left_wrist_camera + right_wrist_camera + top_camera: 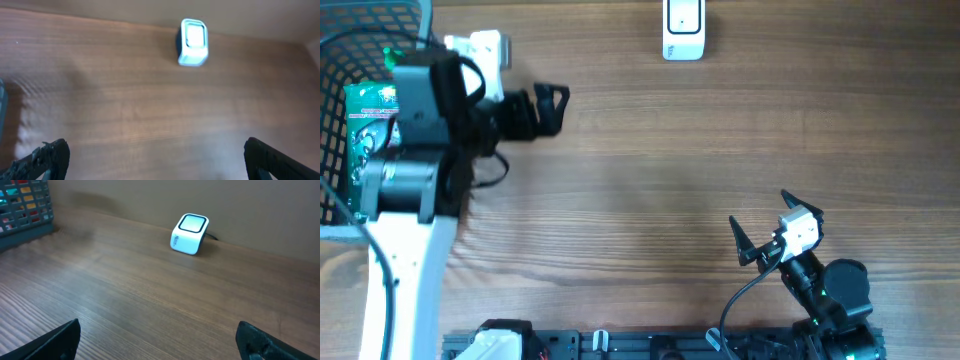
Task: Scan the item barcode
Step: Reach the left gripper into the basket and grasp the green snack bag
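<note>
- The left gripper (560,110) hangs at the far left of the table (640,180), just right of the basket; its jaws stand wide apart with nothing between them.
- The right gripper (758,210) sits near the front edge on the right, its black fingers (738,235) likewise spread and empty, over bare wood.
- The green packet (365,115) lies inside the basket (340,40), partly covered by the left arm. It carries pale print, but the print is too small to read.
- The basket is a grey-blue mesh crate at the far left corner. In the right wrist view, red, yellow and teal patches show through its mesh.
- The scanner (683,30), a white block with a rounded glass window on top, stands at the far edge, a little right of centre and well apart from both grippers.
- On the scanner's side, the right wrist view shows a small dark mark, perhaps a logo, too blurred to make out.
- A dark cable runs from the scanner's back.
</note>
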Controlling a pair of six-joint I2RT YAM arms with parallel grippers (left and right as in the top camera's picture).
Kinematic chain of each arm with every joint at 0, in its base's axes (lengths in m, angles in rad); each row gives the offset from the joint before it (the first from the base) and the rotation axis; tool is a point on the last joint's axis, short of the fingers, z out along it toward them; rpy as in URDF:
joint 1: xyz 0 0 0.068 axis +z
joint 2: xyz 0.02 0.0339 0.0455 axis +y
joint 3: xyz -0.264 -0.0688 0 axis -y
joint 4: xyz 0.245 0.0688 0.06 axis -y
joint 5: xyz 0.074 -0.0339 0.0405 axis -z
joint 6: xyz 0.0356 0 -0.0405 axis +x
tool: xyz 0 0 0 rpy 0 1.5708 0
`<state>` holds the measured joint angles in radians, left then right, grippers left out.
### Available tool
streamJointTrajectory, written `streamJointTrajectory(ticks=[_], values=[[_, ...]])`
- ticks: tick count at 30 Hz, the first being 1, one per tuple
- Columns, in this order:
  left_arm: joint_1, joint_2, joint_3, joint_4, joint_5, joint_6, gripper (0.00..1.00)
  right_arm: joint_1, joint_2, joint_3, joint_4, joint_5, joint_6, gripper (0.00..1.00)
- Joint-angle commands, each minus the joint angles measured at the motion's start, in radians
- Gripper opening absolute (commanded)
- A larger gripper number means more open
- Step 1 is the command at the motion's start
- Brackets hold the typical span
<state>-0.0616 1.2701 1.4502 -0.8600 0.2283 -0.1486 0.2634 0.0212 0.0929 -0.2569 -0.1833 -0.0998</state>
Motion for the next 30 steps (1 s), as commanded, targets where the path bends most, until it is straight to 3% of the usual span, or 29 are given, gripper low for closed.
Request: streamJointTrajectory(ticks=[1,5,8,11,13,16,21,26,30], values=[[0.088,0.024,0.133,0.023,-0.145,-0.226,1.00,-0.003,-0.011,0.008,0.002,-0.013,-0.005,1.00],[0.242,0.068,0.288,-0.054,-0.204,-0.325,1.00,-0.003,-0.011,0.008,0.002,-0.013,-0.005,1.00],[0.408,0.095,0.346,-0.120,-0.253,-0.477,1.00,-0.003,-0.011,0.008,0.002,-0.013,-0.005,1.00],[0.598,0.122,0.345,-0.177,-0.229,-0.707,1.00,-0.003,-0.011,0.008,0.002,-0.013,-0.005,1.00],[0.692,0.151,0.345,-0.184,-0.151,-0.746,1.00,-0.003,-0.011,0.008,0.002,-0.013,-0.005,1.00],[0.760,0.193,0.345,-0.179,-0.109,-0.731,1.00,-0.003,-0.011,0.008,0.002,-0.013,-0.005,1.00],[0.756,0.267,0.345,-0.182,-0.134,-0.555,1.00,-0.003,-0.011,0.008,0.002,-0.013,-0.005,1.00],[0.739,0.348,0.343,-0.215,-0.278,-0.421,1.00,-0.003,-0.011,0.008,0.002,-0.013,-0.005,1.00],[0.739,0.425,0.343,-0.210,-0.300,-0.280,0.97,-0.003,-0.011,0.008,0.002,-0.013,-0.005,1.00]])
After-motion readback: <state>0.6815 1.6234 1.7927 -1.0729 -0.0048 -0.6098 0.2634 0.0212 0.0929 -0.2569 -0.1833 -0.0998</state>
